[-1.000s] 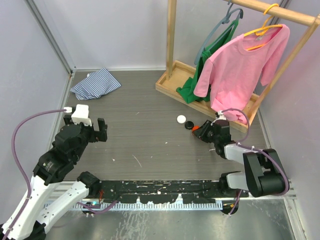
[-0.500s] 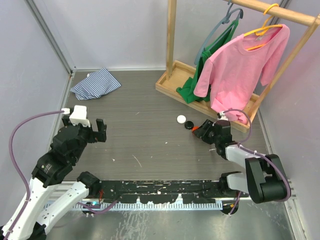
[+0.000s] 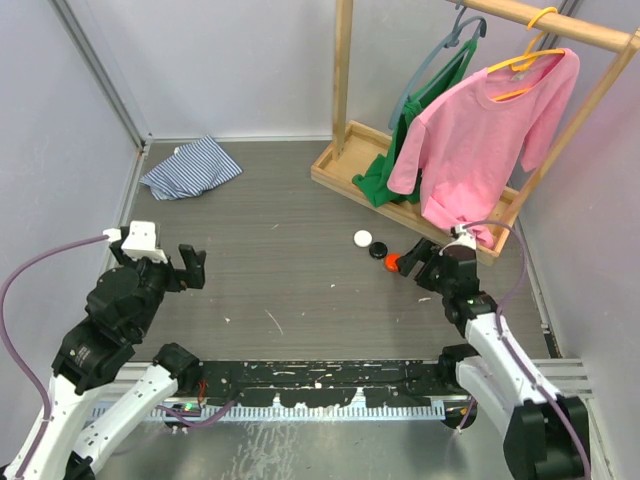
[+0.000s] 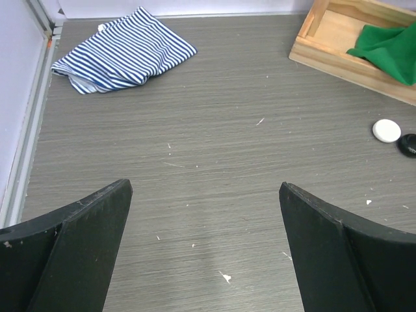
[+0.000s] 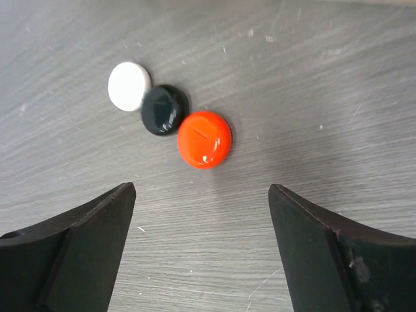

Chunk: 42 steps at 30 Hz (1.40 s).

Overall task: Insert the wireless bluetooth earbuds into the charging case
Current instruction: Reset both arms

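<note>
Three round pucks lie in a row on the grey table: white (image 5: 129, 85), black (image 5: 162, 109) and orange (image 5: 204, 138). From above they sit right of centre, the orange puck (image 3: 393, 263) nearest my right arm. My right gripper (image 5: 201, 190) is open just to the right of the orange puck, with nothing between its fingers. My left gripper (image 4: 205, 187) is wide open over bare table at the left (image 3: 165, 262), far from the pucks. The earbuds are out of view. I cannot tell which puck is the charging case.
A striped blue-and-white cloth (image 3: 190, 167) lies at the back left. A wooden clothes rack (image 3: 345, 165) stands at the back right with a pink shirt (image 3: 480, 130) and a green garment (image 3: 385, 180), close behind the pucks. Walls enclose the table.
My right gripper has opened and let go of the orange puck, then drawn back a little. My left arm has shifted slightly left, still open.
</note>
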### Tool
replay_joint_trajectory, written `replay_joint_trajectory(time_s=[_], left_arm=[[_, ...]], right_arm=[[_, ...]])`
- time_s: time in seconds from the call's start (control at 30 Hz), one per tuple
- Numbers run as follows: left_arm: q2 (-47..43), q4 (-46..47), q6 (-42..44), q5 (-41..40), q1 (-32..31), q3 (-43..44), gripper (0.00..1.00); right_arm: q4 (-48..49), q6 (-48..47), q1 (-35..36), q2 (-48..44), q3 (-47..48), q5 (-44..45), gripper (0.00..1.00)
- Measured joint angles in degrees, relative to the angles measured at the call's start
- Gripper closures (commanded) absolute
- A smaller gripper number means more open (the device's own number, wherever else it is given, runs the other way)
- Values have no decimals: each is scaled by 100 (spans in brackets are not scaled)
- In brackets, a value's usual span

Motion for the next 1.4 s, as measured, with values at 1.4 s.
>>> replay_joint_trajectory(time_s=[1.4], left_arm=[[-662, 671, -232, 55, 363, -459, 2]], right_arm=[[-2476, -2374, 0, -3856, 2070, 1829, 0]])
